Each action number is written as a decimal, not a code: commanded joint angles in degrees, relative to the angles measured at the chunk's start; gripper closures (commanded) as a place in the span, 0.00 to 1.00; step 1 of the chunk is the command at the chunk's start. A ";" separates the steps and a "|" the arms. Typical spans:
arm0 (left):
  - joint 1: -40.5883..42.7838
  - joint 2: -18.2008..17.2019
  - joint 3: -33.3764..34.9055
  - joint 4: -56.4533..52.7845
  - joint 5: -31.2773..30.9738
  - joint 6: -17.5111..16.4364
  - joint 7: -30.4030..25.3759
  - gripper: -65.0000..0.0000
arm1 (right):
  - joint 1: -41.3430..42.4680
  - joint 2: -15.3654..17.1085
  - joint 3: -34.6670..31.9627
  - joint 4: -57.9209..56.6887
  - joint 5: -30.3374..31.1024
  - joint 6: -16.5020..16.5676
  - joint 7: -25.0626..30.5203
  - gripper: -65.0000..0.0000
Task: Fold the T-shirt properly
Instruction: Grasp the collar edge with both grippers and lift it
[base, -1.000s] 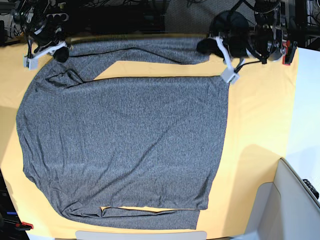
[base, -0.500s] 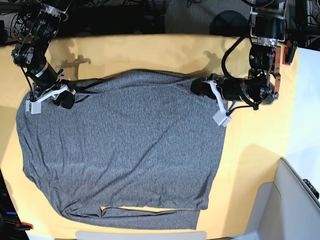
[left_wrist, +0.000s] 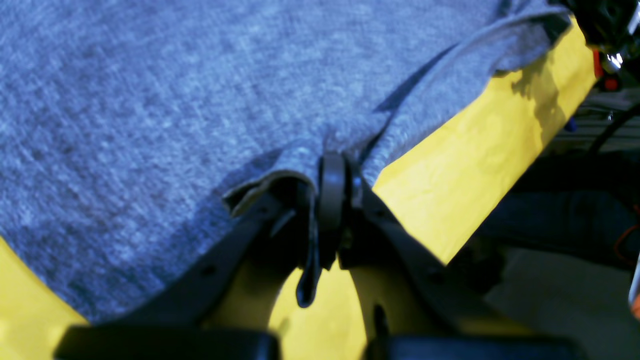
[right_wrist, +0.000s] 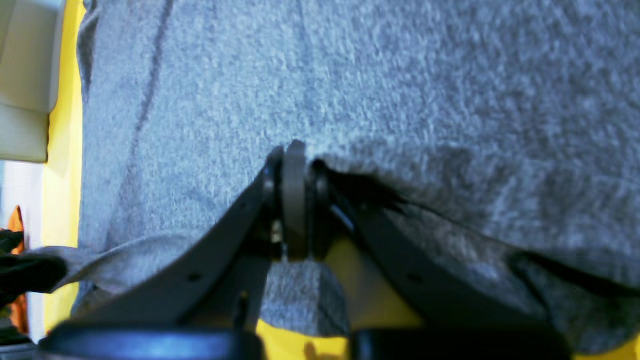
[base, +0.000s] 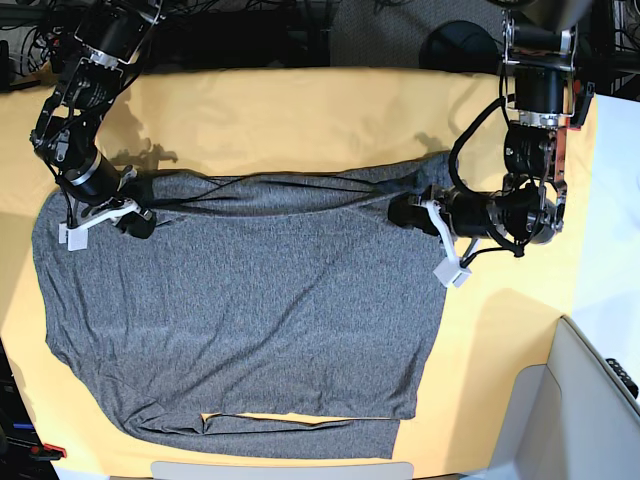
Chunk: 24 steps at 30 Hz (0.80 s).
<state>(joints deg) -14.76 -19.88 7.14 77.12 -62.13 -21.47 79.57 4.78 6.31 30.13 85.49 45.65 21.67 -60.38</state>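
Observation:
The dark-grey T-shirt (base: 250, 300) lies spread on the yellow table (base: 300, 110). Its far sleeve is folded forward as a band (base: 290, 185) across the top of the body. My left gripper (base: 405, 213), on the base view's right, is shut on the band's right end. In the left wrist view the jaws (left_wrist: 332, 167) pinch a fold of grey fabric (left_wrist: 200, 75). My right gripper (base: 140, 222), on the base view's left, is shut on the band's left end. In the right wrist view the jaws (right_wrist: 294, 152) pinch the fabric (right_wrist: 450, 75).
A pale grey bin (base: 590, 400) stands at the front right corner. A white bar (base: 280, 469) sits at the table's front edge. A red clamp (base: 50, 452) is at the front left. Bare yellow table lies behind the shirt and to its right (base: 510, 320).
Both grippers have moved forward from the table's far edge, pulling the far sleeve and upper edge over the shirt body. The yellow strip behind the shirt has grown wider.

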 joint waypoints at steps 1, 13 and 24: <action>-1.89 -0.65 -0.32 0.02 -1.12 -0.20 0.43 1.00 | 1.42 0.68 0.24 0.26 1.25 0.53 1.00 1.00; -3.65 -0.74 -0.50 -9.65 -1.12 -0.20 -1.46 0.79 | 4.15 0.77 0.68 -8.00 1.08 0.53 1.17 0.93; -3.30 -2.49 -10.26 -9.47 -1.21 -0.20 0.43 0.59 | 4.15 0.51 0.68 -8.09 1.78 0.53 1.08 0.40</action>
<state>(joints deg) -16.67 -21.58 -2.63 66.74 -62.13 -21.50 79.68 8.25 6.26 30.61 76.69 48.27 22.37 -59.55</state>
